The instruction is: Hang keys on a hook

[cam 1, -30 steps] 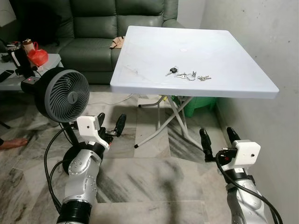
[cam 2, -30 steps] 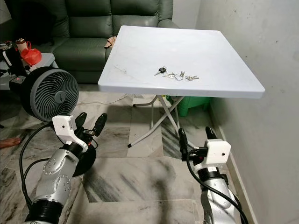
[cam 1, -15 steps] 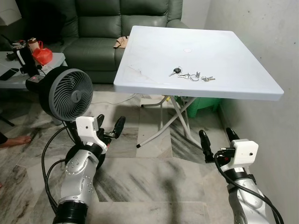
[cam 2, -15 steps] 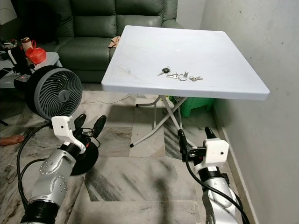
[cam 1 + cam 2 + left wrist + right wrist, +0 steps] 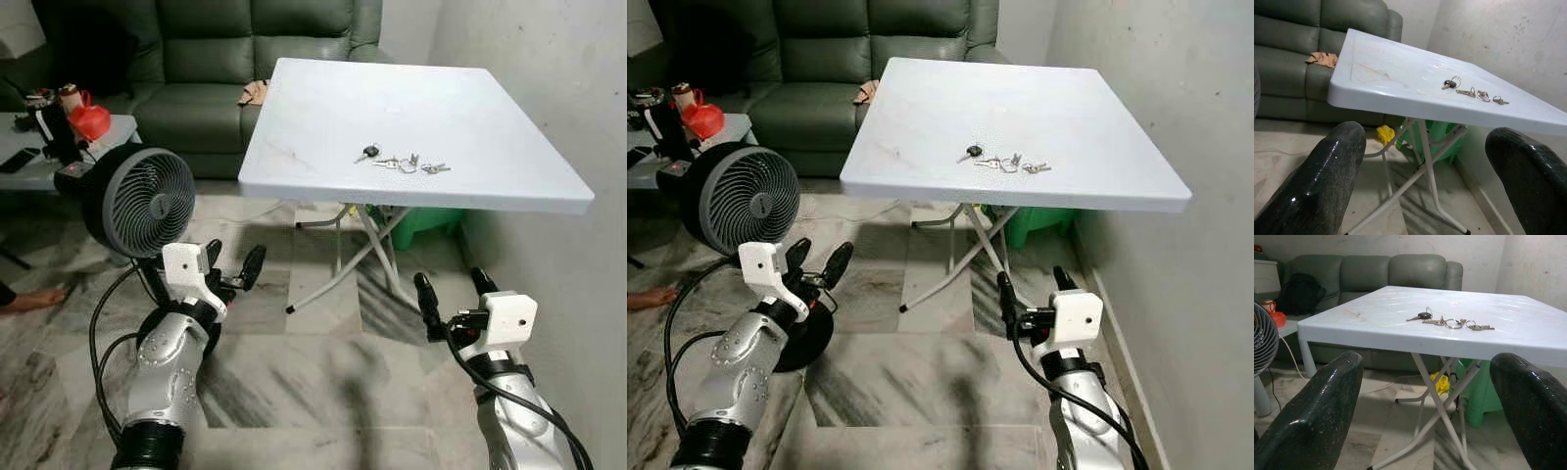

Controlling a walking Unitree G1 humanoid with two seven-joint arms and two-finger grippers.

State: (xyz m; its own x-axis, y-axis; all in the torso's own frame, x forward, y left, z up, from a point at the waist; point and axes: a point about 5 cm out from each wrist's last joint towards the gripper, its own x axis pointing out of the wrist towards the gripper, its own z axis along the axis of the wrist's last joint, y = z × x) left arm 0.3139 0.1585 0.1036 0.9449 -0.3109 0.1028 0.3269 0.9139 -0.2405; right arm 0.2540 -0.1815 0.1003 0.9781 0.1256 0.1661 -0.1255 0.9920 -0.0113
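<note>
A bunch of keys (image 5: 400, 161) with a black fob lies flat on the white folding table (image 5: 313, 147), toward the middle of its near edge; the keys (image 5: 1447, 322) also lie in the right wrist view. My left gripper (image 5: 231, 264) is held low in front of the table's near left corner, open with nothing between its fingers. Below the table's near right edge, my right gripper (image 5: 452, 293) is also open and empty. Both stand well short of the keys. No hook is seen.
A grey floor fan (image 5: 132, 201) stands on the marble floor beside my left arm, its cable trailing by it. A green sofa (image 5: 196, 69) sits behind the table. A side table (image 5: 24, 166) with red items is at far left. A wall (image 5: 558, 117) runs close on the right.
The whole picture has shifted slightly, so the camera turned a little. Both grippers stay open in the same low pose; the keys have not moved.
</note>
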